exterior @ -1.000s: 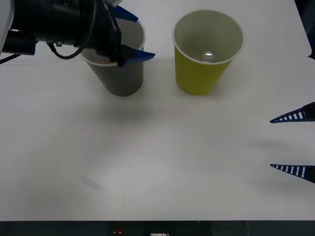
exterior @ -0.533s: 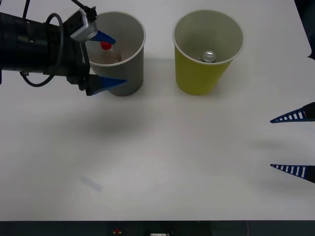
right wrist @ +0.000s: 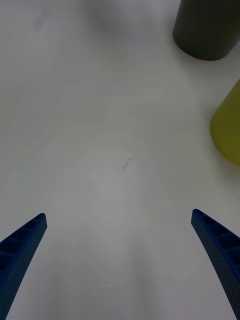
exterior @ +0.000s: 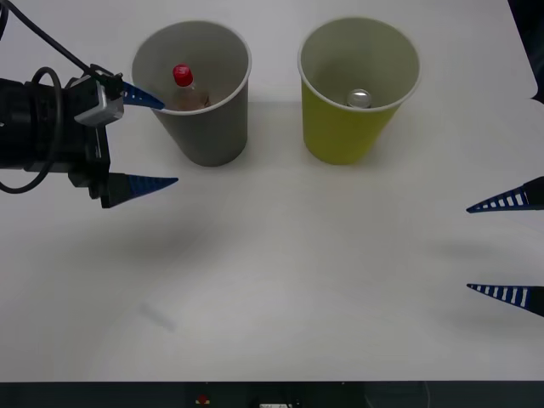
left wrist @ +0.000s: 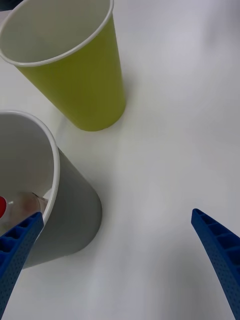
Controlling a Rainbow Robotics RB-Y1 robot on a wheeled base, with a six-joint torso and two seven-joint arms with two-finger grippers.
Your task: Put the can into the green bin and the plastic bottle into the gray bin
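The plastic bottle [exterior: 184,88] with its red cap stands inside the gray bin [exterior: 212,140] at the back left; its clear neck [left wrist: 30,204] also shows in the left wrist view inside the gray bin [left wrist: 70,215]. Inside the green bin [exterior: 340,136] beside it lies the silver can [exterior: 360,98]. My left gripper [exterior: 151,141] hovers open just left of the gray bin, holding nothing. My right gripper [exterior: 501,246] waits open at the table's right edge. The green bin [left wrist: 85,85] stands upright in the left wrist view.
The white table [exterior: 280,280] stretches bare in front of both bins. In the right wrist view the gray bin [right wrist: 207,30] and a part of the green bin [right wrist: 227,132] stand at the far side.
My left gripper has drawn back from over the gray bin toward the left and nearer, empty. The plastic bottle now stands uncovered inside the gray bin. The right arm has stayed still.
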